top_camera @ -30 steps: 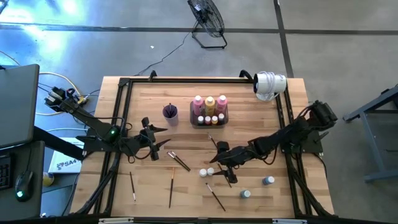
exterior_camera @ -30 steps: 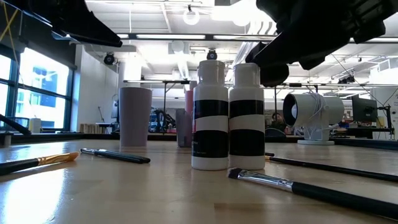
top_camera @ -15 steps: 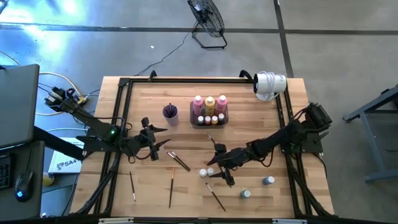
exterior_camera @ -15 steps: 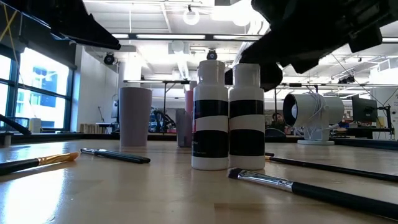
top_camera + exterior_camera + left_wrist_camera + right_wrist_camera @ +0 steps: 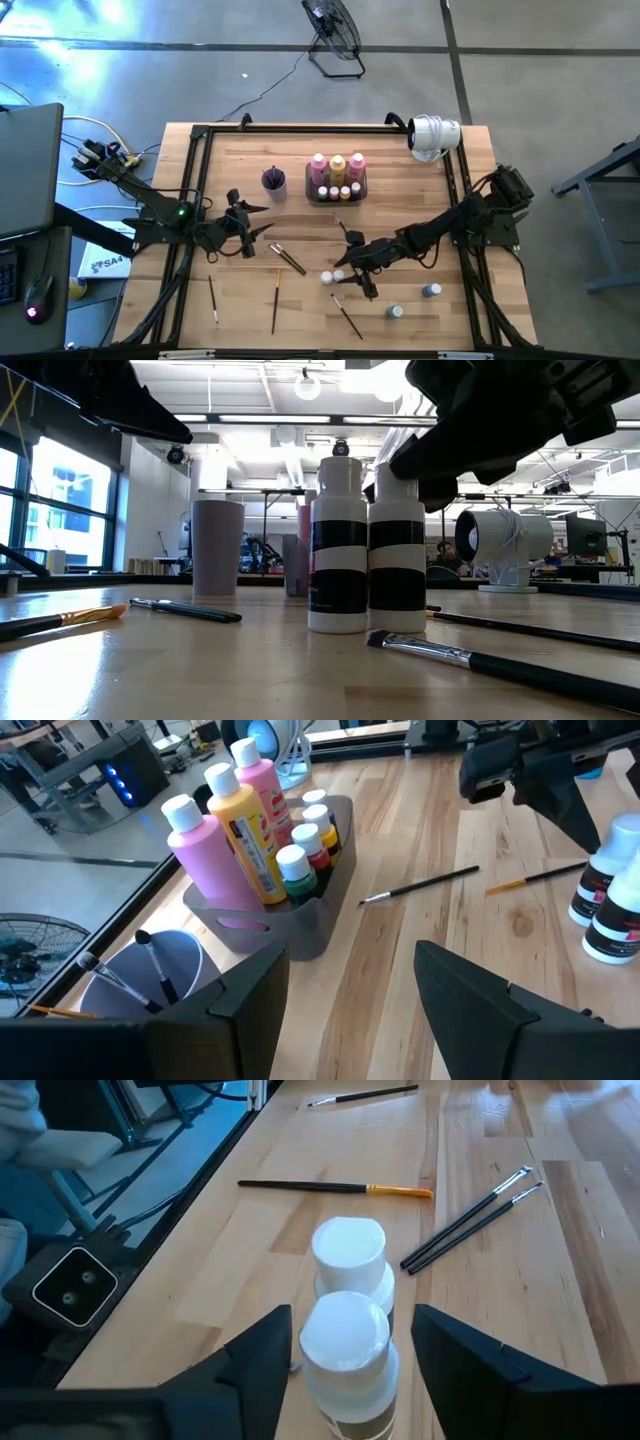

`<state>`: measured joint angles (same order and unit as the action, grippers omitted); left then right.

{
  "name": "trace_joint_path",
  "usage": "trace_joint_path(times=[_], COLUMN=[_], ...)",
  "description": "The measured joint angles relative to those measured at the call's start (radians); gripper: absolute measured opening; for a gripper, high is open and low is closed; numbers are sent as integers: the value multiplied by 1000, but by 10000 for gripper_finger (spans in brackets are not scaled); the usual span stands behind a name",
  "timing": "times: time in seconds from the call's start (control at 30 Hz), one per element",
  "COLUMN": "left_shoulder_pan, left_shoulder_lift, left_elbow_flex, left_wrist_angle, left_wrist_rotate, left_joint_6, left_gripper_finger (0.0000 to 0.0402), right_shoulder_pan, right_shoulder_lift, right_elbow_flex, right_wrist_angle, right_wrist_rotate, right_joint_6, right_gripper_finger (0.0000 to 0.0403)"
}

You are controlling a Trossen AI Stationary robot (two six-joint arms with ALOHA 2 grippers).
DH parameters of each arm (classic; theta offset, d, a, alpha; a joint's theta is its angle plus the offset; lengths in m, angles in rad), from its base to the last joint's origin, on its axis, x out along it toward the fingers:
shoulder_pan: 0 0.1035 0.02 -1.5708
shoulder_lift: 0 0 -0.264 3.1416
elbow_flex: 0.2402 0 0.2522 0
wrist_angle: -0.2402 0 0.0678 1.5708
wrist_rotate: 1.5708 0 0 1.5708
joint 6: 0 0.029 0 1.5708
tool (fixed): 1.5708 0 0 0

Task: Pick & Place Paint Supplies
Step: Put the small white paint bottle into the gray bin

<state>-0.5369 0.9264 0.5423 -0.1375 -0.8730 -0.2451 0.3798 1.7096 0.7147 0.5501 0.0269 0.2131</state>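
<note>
Right wrist view shows us mid-pick: our right hand, fingers spread around but not yet gripping the nearer of two white-capped, black-banded bottles standing well short of the dark grey tray, must next close squarely.

- A wooden table with a black frame around its edge.
- A dark grey tray near the table's far middle.
- A small purple cup just beside the tray.
- A white camera at the table's far right corner.
- A black floor fan on the grey floor beyond the table.
- A dark monitor to the left.
</note>
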Motion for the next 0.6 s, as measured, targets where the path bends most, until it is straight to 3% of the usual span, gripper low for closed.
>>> trace_joint_path(times=[0.3, 0.6], left_shoulder_pan=[0, 0], left_shoulder_lift=[0, 0], left_elbow_flex=[0, 0], left_wrist_angle=[0, 0], left_wrist_rotate=[0, 0], left_joint_6=[0, 0], left_gripper_finger=[211, 211], right_shoulder_pan=[0, 0], right_shoulder_lift=[0, -12], right_elbow_flex=[0, 0], right_wrist_angle=[1, -7], right_wrist_rotate=[1, 2], right_joint_6=[0, 25], right_gripper_finger=[110, 119])
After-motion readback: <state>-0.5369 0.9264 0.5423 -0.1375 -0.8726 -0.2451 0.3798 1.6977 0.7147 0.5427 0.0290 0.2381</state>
